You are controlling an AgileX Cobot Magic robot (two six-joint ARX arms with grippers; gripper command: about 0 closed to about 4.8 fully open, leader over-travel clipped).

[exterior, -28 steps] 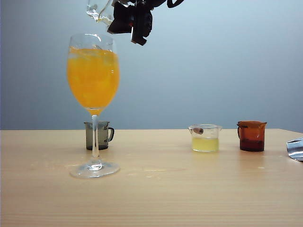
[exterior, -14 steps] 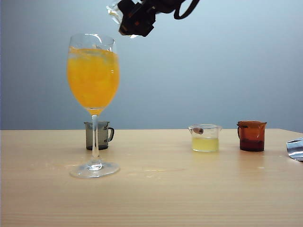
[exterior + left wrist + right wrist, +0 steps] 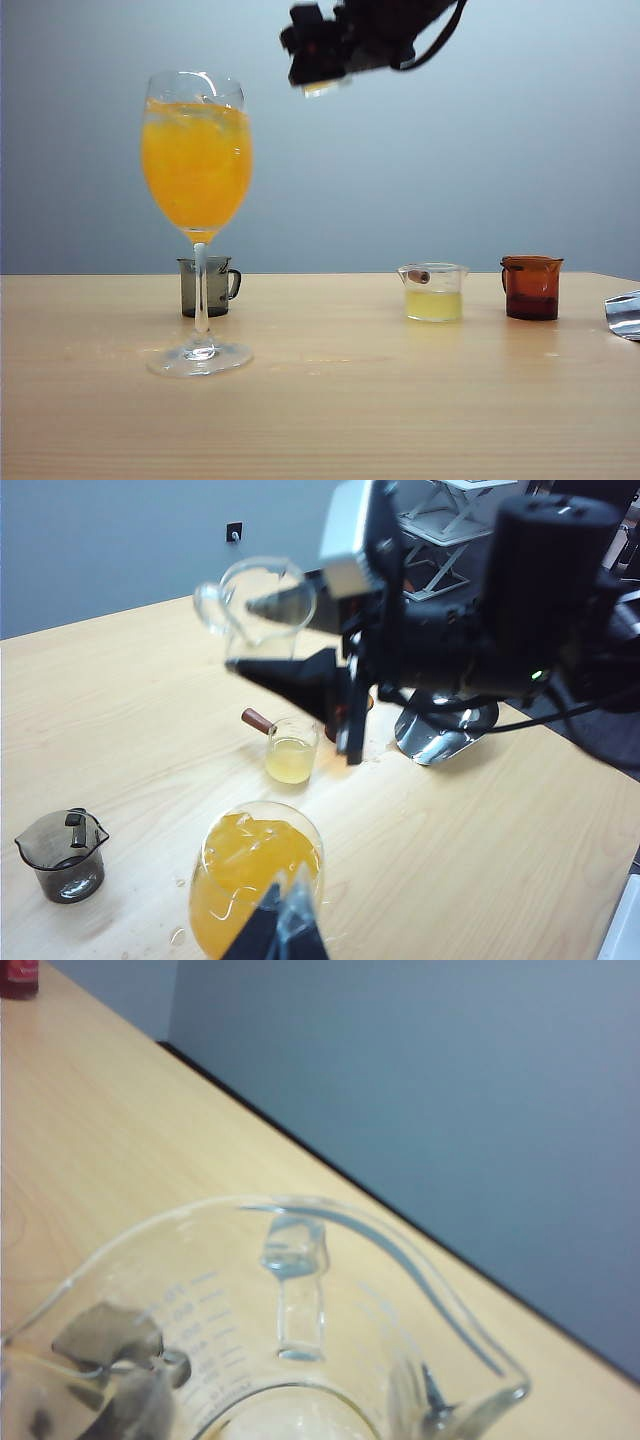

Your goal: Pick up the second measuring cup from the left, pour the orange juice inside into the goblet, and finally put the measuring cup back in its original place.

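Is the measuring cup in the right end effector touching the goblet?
Apart. The exterior view shows the right end effector holding the measuring cup high, right of the goblet, with bare wall between them.

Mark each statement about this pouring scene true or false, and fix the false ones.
1. The goblet holds orange juice. True.
2. The right tool grips the second measuring cup in the air. True.
3. The second measuring cup is full of juice. False: it looks emptied.
4. The smoky grey cup stands in front of the goblet. False: behind it.
5. The left tool holds the goblet. False: it holds nothing.
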